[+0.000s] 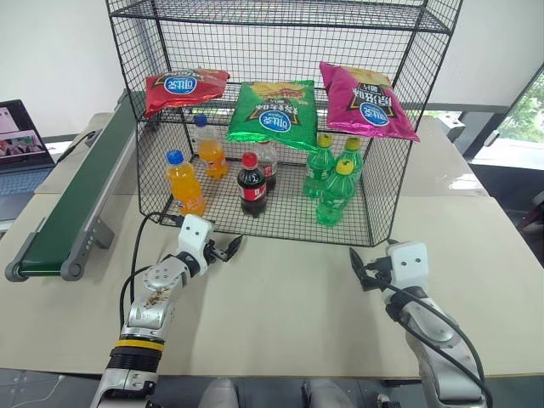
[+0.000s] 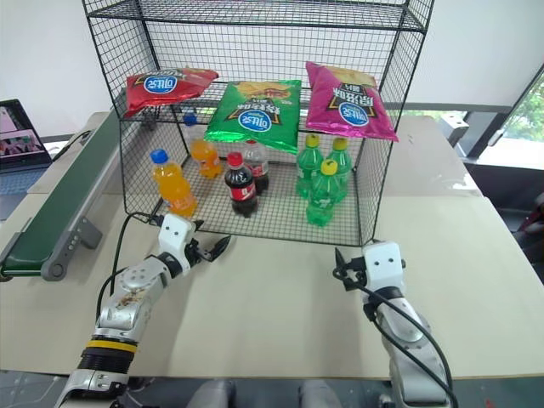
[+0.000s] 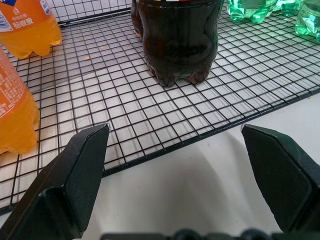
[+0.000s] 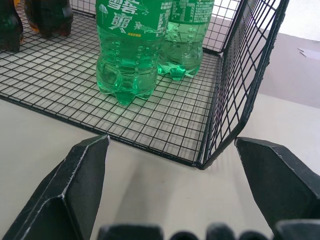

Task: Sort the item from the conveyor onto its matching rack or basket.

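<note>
Both my pincers stood wide open and empty: left gripper (image 1: 228, 248) just before the front edge of the big black wire-mesh rack (image 1: 384, 202), right gripper (image 1: 364, 270) near its front right corner.

Risks, as I judged them:
- A forward reach could catch a finger in the mesh or nudge the dark cola bottle (image 1: 251, 184).
- A knock to the rack could slide a bag off the sloping shelf.

Contents:
- Upper shelf: flat shiny red chips bag with blue oval logo (image 1: 182, 87) at the left end, then green chips bag (image 1: 275, 110), then magenta chips bag (image 1: 365, 102).
- Lower shelf: two orange soda bottles (image 1: 184, 182), two colas, three green soda bottles (image 1: 333, 194).

The long dark green belt conveyor (image 1: 81, 195) carried nothing on the part I could see.
</note>
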Controlling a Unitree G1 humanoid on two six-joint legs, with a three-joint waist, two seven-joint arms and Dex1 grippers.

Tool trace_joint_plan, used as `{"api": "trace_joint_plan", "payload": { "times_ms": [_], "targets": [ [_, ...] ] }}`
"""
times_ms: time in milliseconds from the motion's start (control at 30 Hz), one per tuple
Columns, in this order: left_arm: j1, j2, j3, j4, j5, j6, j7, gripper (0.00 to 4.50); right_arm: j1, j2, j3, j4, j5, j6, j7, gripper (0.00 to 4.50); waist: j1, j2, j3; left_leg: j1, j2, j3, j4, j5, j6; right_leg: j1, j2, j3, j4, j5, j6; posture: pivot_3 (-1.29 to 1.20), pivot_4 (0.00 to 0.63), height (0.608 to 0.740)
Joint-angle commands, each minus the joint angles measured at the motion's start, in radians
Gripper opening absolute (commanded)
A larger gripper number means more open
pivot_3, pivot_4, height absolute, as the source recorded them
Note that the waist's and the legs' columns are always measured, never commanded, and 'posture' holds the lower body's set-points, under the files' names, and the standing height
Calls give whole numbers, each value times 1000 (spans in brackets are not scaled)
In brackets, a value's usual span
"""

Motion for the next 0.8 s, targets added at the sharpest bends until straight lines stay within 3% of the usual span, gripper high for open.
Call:
{"api": "trace_joint_plan", "payload": {
  "times_ms": [33,200,800],
  "targets": [
    [9,14,31,-65,-54,35,-37,4500,2,-19,-12,-56,16,-21,24,4450,0,0,0,0,0,0,0,0,0,0,0,0,0,0,0,0,150,740],
    [41,32,108,-154,-159,70,-75,4500,22,-41,7,-141,44,-1,73,4450,-2,0,0,0,0,0,0,0,0,0,0,0,1,0,0,0,150,740],
    [51,17,95,-231,-155,80,-37,4500,-20,-36,-1,-153,65,-7,75,4450,1,0,0,0,0,0,3,0,0,1,0,0,1,0,0,0,150,740]
  ]
}}
